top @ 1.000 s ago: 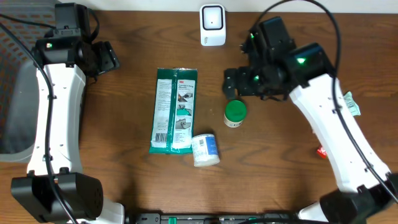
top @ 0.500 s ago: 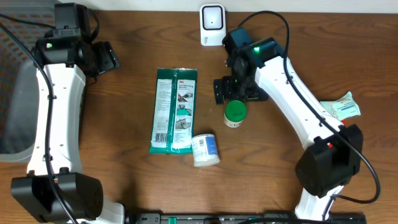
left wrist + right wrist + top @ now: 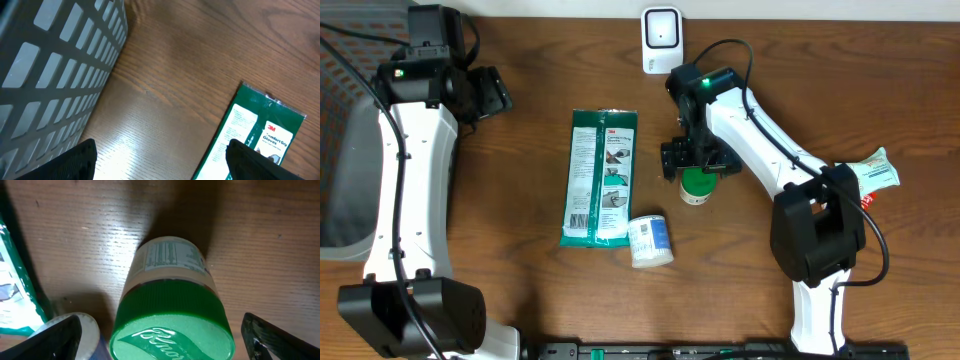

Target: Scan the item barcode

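A small jar with a green screw lid (image 3: 698,184) stands upright at mid-table. My right gripper (image 3: 694,160) hangs right above it. In the right wrist view the green lid (image 3: 172,332) fills the space between the open fingers (image 3: 50,340), which straddle it with gaps on both sides. The white barcode scanner (image 3: 662,40) stands at the far edge. My left gripper (image 3: 498,92) is open at the far left, holding nothing. In its wrist view the left gripper (image 3: 160,167) hovers over bare wood beside the green glove packet (image 3: 252,135).
A green 3M glove packet (image 3: 602,176) lies left of the jar, with a white-and-blue tub (image 3: 650,241) on its side below it. A grey slatted basket (image 3: 342,180) sits at the left edge. A green-white sachet (image 3: 875,172) lies at the right.
My right arm has come down. Its gripper came from high above the jar to directly over the green lid. The left arm has not moved.
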### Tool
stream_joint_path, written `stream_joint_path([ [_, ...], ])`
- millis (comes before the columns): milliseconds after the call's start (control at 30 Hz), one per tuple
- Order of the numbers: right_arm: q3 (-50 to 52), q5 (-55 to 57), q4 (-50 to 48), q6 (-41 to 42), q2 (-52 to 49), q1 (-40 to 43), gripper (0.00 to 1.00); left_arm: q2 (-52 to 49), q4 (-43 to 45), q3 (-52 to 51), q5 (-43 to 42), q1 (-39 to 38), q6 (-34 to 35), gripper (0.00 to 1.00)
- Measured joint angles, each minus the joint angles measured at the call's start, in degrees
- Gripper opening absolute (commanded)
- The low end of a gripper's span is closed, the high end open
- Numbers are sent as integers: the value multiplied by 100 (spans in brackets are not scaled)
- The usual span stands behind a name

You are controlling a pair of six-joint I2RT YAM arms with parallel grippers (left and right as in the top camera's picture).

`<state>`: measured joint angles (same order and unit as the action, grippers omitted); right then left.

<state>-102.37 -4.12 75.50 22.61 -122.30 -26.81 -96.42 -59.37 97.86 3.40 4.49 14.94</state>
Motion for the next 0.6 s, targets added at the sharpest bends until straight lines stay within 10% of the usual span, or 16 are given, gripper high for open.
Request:
stream_joint_path([
  [300, 457, -15, -328, 221, 0, 2, 88, 0, 0, 0, 0, 0, 0, 82],
  [600, 531, -20, -358, 345, 0, 26, 50, 0, 0, 0, 0, 0, 0, 82],
])
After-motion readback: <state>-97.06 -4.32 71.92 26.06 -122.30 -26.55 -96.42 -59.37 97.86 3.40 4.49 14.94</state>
